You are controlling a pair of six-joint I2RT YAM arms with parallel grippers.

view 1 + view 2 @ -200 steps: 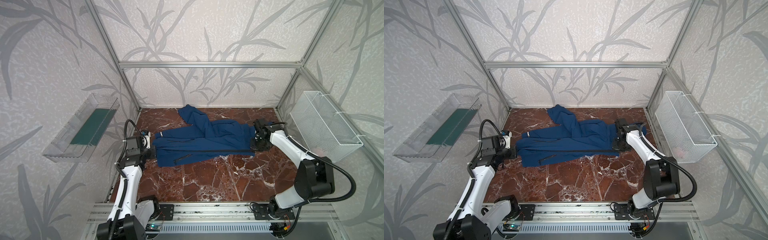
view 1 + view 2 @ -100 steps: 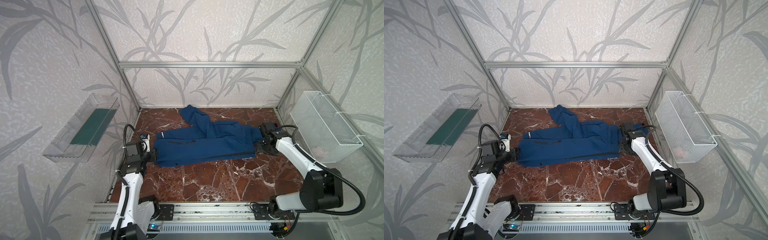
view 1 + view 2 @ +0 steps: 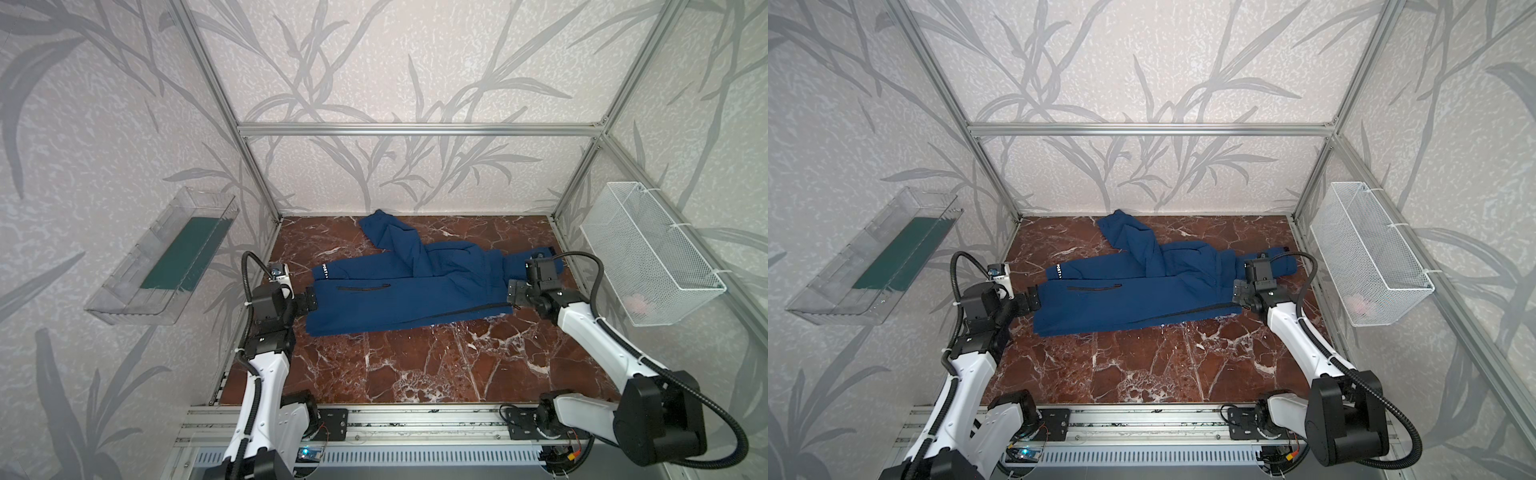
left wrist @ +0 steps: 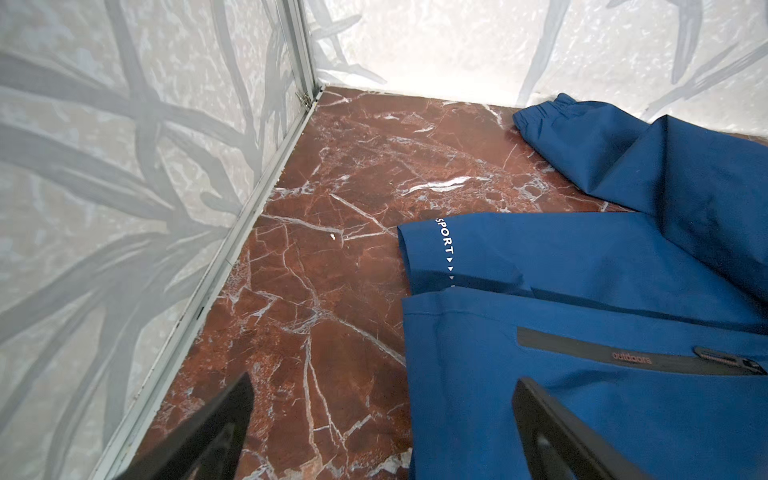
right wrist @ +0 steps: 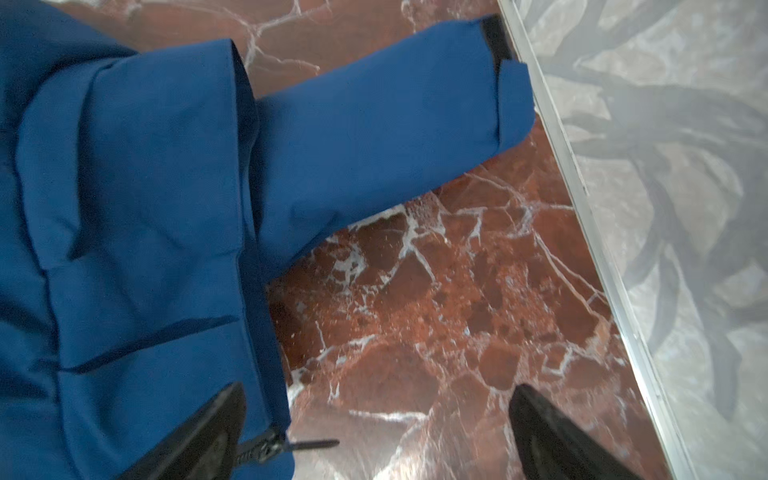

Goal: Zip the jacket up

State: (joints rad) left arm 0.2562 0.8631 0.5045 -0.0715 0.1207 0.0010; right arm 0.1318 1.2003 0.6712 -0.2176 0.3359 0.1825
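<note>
Navy jacket [image 3: 409, 291] flat; zipper pull [image 5: 266, 449] partly behind right pincer [image 5: 374, 436].

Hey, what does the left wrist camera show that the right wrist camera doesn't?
Only the left wrist view shows the white SPORT lettering on a sleeve end and the dark pocket zip on the jacket.

Only the right wrist view shows the front zipper's pull with its thin tab lying on the floor, and a sleeve reaching the side wall.

Both show blue jacket fabric on the reddish marble floor and open black fingers: left hand, right hand.
</note>
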